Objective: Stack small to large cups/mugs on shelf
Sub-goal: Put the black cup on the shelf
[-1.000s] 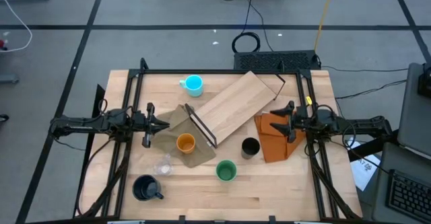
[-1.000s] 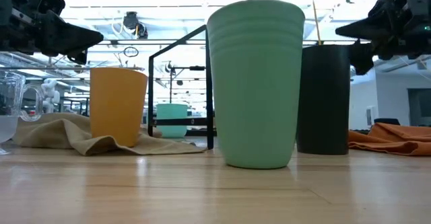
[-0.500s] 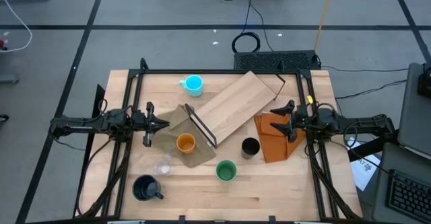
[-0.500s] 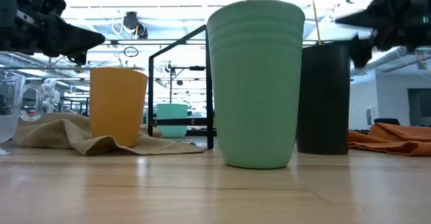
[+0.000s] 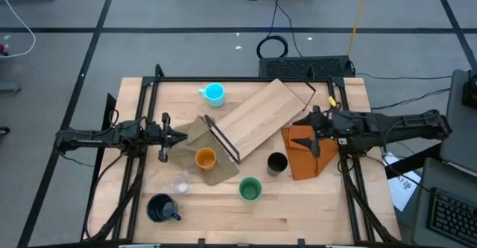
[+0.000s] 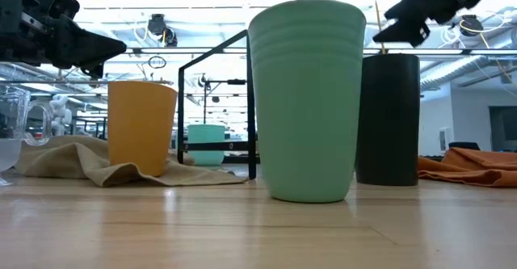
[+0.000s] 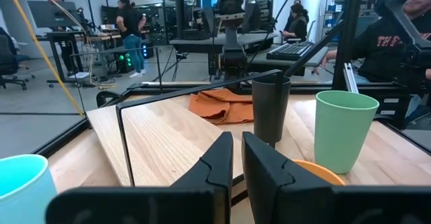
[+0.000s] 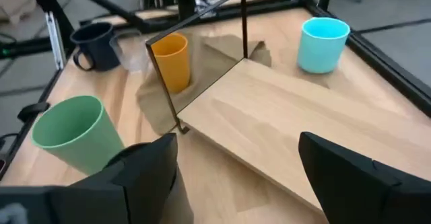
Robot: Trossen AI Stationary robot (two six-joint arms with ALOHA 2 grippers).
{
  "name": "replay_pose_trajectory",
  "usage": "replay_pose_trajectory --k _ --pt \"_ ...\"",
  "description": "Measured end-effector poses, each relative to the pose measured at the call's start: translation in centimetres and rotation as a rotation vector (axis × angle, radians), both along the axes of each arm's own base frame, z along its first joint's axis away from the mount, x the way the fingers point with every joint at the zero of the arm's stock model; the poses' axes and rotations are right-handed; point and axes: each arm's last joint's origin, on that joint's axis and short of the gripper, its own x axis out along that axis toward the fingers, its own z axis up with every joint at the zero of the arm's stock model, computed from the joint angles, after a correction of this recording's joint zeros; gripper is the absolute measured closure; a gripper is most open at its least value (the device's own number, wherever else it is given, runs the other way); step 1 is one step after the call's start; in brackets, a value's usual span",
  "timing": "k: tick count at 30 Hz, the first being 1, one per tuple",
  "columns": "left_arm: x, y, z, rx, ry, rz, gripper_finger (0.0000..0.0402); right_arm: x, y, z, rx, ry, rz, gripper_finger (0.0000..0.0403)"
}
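Right gripper (image 5: pixel 314 132): jaws spread wide, nothing between them. Right of centre in the high view, over the orange folded cloth (image 5: pixel 302 151), just beside the lower right edge of the shelf (image 5: pixel 257 119).

Left gripper (image 5: pixel 176 137): jaws nearly closed with a thin gap, holding nothing. Centre left in the high view, by the olive-tan cloth (image 5: pixel 205 147). Arm waiting.

Shelf: pale board lying flat and diagonal at centre; black frame (image 5: pixel 222 141) at its lower left end, a second black edge at its upper right end.

Cups, high view:
- black tumbler (image 5: pixel 276 163), just right of centre, lower half, touching the orange cloth's edge; nearest the right gripper.
- green cup (image 5: pixel 250 189), lower centre.
- orange cup (image 5: pixel 205 159), left of centre, standing on the olive-tan cloth.
- tiny clear cup (image 5: pixel 179 182), lower left of the orange cup.
- dark handled mug (image 5: pixel 162 208), lower left.
- cyan mug (image 5: pixel 214 94), upper centre left, beside the shelf's upper edge.

Progress, judged: nothing stacked; every vessel is apart on the table (image 5: pixel 328 211).

Risks, judged:
- Tumbler is tall and narrow; an off-centre approach could tip it.
- A descending finger could snag the orange cloth and drag it along.
- The shelf lies loose; a nudge could shift it into the orange cup.
- The clear cup is hard to see, so easily missed.
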Motion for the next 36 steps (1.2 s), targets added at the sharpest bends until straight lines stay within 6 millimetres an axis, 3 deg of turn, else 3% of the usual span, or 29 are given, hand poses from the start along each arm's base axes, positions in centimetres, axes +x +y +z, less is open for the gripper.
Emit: replay_pose_trajectory --k 7,17,23,36 --pt "0.0 0.0 0.0 -0.001 0.001 0.0 0.0366 2.2 0.3 2.4 0.029 0.062 0.063 0.0103" --pt "0.0 0.0 -0.2 -0.003 0.024 0.0 0.0366 5.2 1.0 2.5 0.064 0.353 0.104 0.0103" --pt "0.0 0.0 -0.2 0.0 0.024 0.0 0.0366 6.5 2.0 3.3 0.115 0.403 0.17 0.0103" --pt "0.0 0.0 -0.3 0.001 0.029 -0.001 0.0366 8.4 3.4 1.1 0.154 0.524 0.192 0.0103"
